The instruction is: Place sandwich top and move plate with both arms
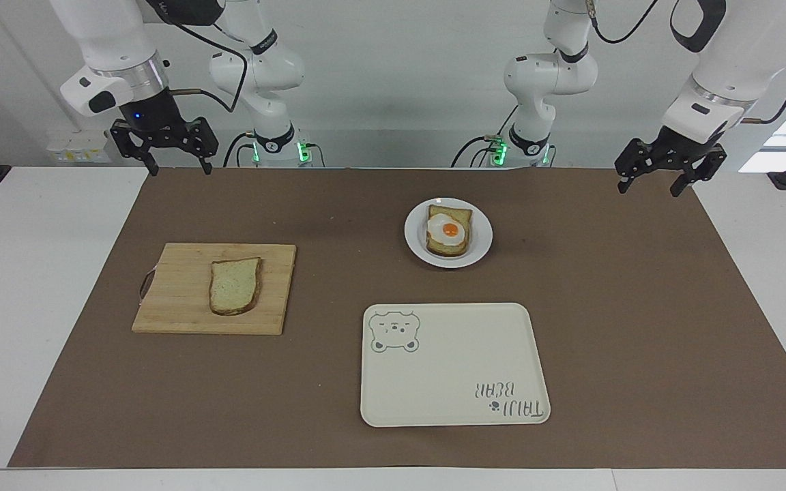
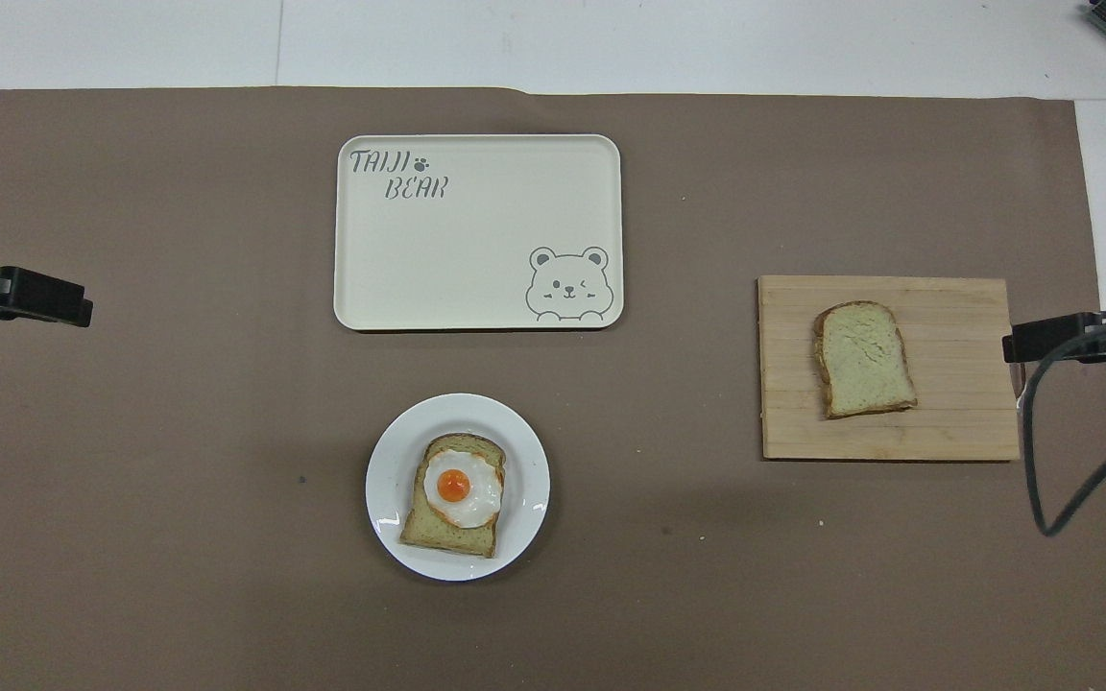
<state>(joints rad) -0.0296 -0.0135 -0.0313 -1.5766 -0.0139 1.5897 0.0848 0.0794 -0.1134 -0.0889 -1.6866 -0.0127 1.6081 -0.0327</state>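
Note:
The sandwich top (image 1: 235,285) (image 2: 865,358), a plain bread slice, lies flat on a wooden cutting board (image 1: 175,286) (image 2: 956,403) toward the right arm's end of the table. The small white plate (image 1: 415,235) (image 2: 385,480) stands nearer to the robots than the tray and bears a bread slice with a fried egg (image 1: 448,230) (image 2: 455,488). My right gripper (image 1: 182,169) (image 2: 1023,345) hangs open and empty, raised over the mat's edge by the board. My left gripper (image 1: 648,191) (image 2: 63,302) hangs open and empty, raised over the mat's edge at the left arm's end.
A cream rectangular tray with a bear drawing (image 1: 454,365) (image 2: 476,250) lies farther from the robots than the plate, with nothing on it. A brown mat (image 1: 638,307) covers the white table. A black cable (image 2: 1043,461) hangs from the right arm.

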